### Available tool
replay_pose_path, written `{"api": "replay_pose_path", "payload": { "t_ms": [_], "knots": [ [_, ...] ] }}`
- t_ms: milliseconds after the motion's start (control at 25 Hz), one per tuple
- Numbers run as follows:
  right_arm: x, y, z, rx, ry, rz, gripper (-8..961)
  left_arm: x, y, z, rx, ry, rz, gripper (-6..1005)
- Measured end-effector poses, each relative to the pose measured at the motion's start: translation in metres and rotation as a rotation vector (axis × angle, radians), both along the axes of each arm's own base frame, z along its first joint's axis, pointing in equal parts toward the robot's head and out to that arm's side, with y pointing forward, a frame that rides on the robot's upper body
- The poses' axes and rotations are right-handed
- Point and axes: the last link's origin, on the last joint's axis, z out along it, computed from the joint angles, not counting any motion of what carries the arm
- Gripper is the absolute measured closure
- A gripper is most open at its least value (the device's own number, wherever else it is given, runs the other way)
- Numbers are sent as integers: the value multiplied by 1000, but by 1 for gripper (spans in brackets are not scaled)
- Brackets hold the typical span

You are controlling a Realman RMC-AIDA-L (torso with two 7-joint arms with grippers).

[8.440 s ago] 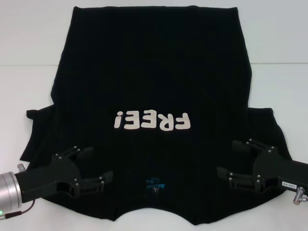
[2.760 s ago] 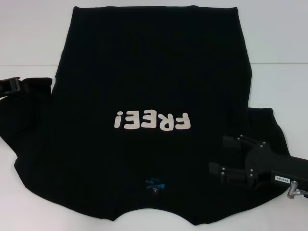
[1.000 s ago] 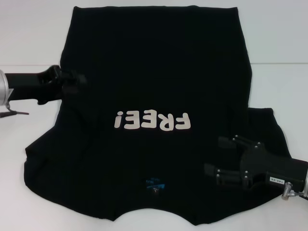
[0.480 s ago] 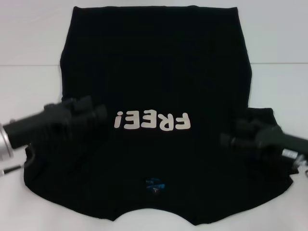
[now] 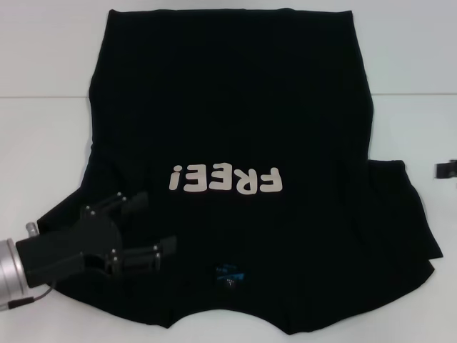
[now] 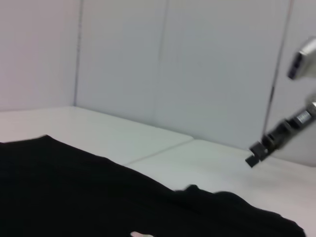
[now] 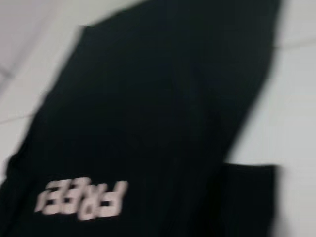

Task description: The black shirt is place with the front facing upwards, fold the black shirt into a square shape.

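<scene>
Shirt [image 5: 235, 107] lies flat under left end effector [image 5: 153, 229], fingers apart.

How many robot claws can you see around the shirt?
2. The left gripper sits open over the black shirt near the collar; the right gripper barely peeks in at the picture's right edge.

"FREE!" [image 5: 226, 179] was printed in off-white rounded letters across the chest of the black shirt [image 5: 228, 107], read upside down from the head view, just beyond the left gripper [image 5: 153, 229]. Print on the small blue neck label [image 5: 230, 272] could not be read.
</scene>
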Motion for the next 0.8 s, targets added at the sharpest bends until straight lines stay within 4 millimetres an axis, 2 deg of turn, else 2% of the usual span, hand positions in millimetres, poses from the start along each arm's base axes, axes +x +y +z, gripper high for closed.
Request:
{"api": "replay_pose_path", "payload": {
  "t_ms": [120, 240, 520, 800],
  "knots": [
    [-8, 6, 16, -26, -52, -62, 11, -3, -4, 0, 3, 13, -11, 67],
    [-17, 11, 14, -71, -115, -90, 11, -3, -6, 0, 3, 16, -15, 50],
    [-19, 28, -23, -152, -203, -111, 12, -4, -8, 1, -6, 30, -27, 50],
    [-15, 36, -44, -137, -201, -115, 23, -5, -10, 2, -7, 29, -25, 50]
  ]
}}
